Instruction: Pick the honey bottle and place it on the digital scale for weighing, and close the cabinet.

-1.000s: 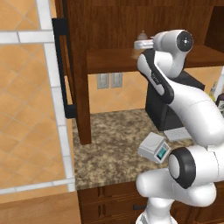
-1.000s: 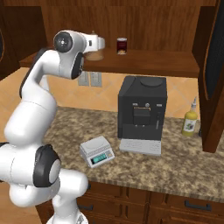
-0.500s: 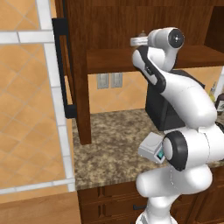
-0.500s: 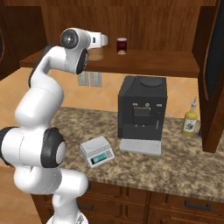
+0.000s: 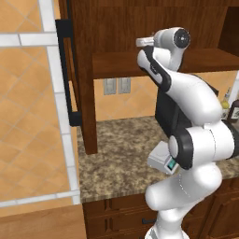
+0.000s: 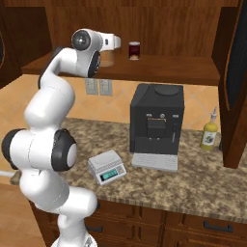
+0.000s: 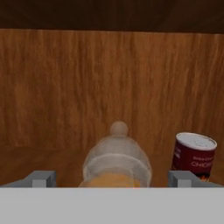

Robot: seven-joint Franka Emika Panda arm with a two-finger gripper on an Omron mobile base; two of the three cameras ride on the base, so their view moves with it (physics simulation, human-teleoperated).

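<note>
My fingers point(image 7: 43, 178) are spread wide, one grey tip on each side of the honey bottle point(image 7: 117, 161), with clear gaps between each tip and the bottle; nothing is gripped. The bottle stands upright on the cabinet shelf point(image 6: 183, 71), its pale rounded cap pointing up, directly ahead of my hand and close to it. A dark red can point(image 7: 192, 156) stands just beside the bottle on the same shelf, against the wooden back wall. From the base, my white arm point(image 6: 53, 106) reaches up from in front of the worktop point(image 6: 193, 178) into the cabinet point(image 5: 81, 79), whose doors stand open; one door with a long black bar handle point(image 5: 67, 74) hangs out at the left. Below on the speckled worktop sits the digital scale point(image 6: 106, 167), a small grey box with a teal display, near the front edge. A black coffee machine point(image 6: 155, 124) stands just behind it, and a slim yellow-green sauce bottle point(image 6: 210, 132) stands farther right.
</note>
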